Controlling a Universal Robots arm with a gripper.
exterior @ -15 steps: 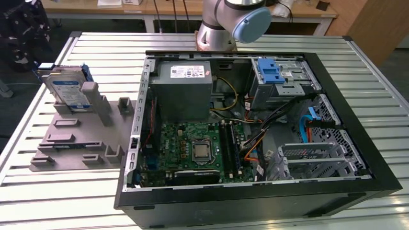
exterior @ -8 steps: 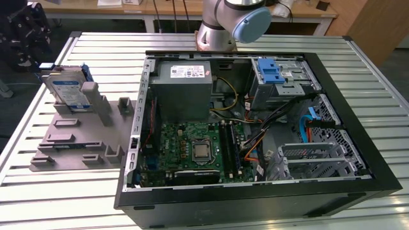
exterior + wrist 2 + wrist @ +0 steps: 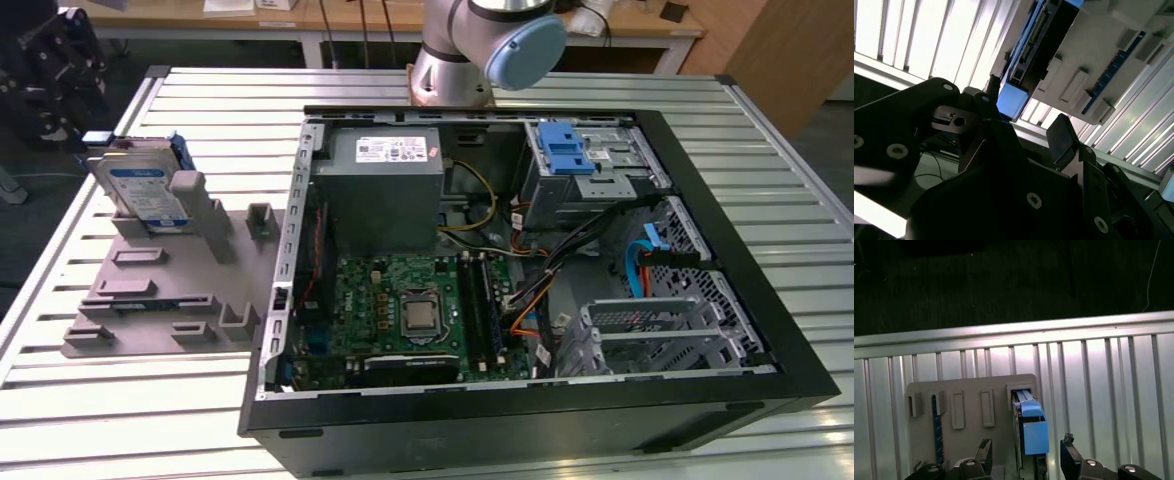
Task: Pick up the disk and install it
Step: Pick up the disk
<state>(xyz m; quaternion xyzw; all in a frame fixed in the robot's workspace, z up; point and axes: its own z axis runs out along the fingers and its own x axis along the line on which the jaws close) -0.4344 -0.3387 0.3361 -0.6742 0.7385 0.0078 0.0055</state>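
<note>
Hovering above disk, my gripper released, fingers spread either side; disk upright in grey holder, exterior view's left.

Robotics lab: an open computer case lies on a slatted aluminium workbench beside a robot arm, wooden desks beyond.

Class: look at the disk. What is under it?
The disk stands on edge in a grey fixture, which lies on the slatted table. The slot hides its lower edge.
</note>
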